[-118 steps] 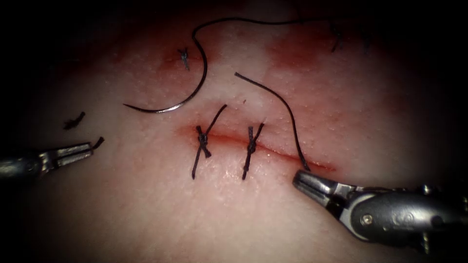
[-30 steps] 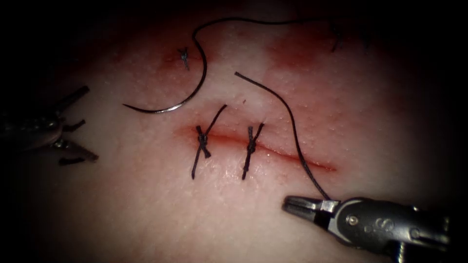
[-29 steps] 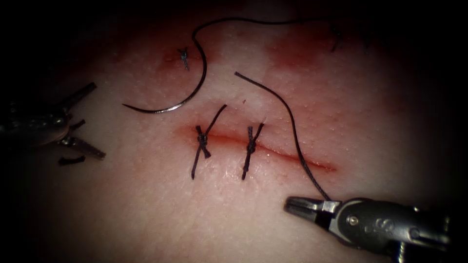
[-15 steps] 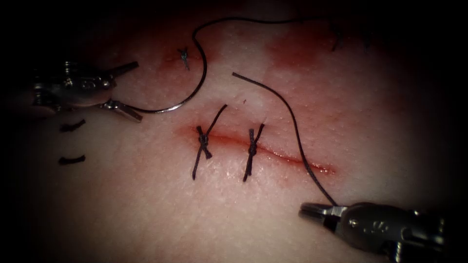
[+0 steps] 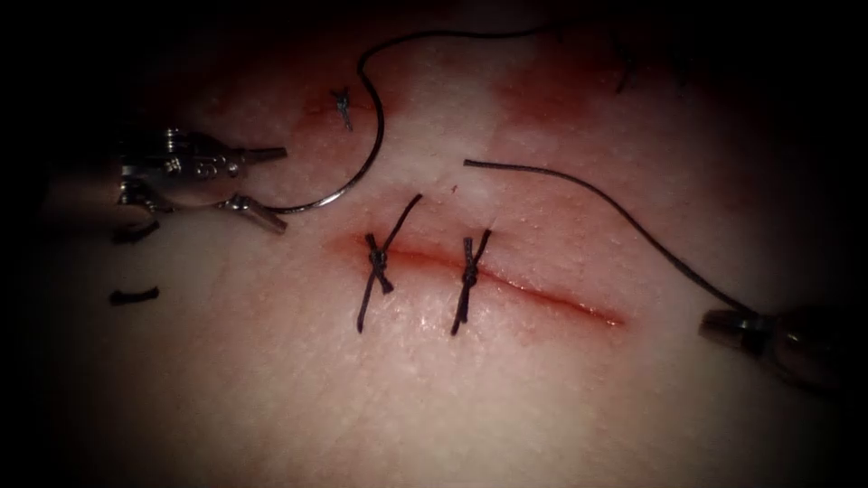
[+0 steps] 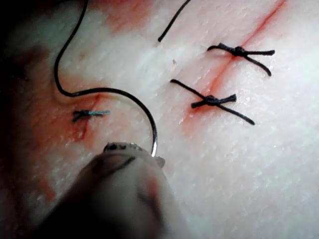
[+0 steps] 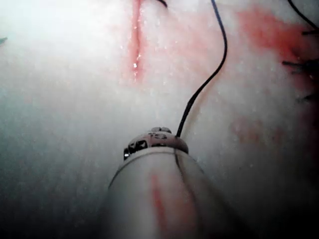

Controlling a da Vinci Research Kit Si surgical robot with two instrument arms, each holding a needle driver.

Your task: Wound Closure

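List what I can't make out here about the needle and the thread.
- Needle tip: in the endoscope view the open left tool's lower jaw covers it, so contact is unclear.
- Right tool's grip on the thread: in the right wrist view its own shaft hides the jaws.
- Thread beyond the needle: in the endoscope view it fades into the dark upper edge.

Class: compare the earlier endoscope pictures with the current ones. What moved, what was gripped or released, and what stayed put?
The left tool dropped a cut thread piece and moved to the curved steel needle's tip, open. The right tool, gripping the loose black thread, pulled it rightward. The two knotted stitches and the needle stayed.
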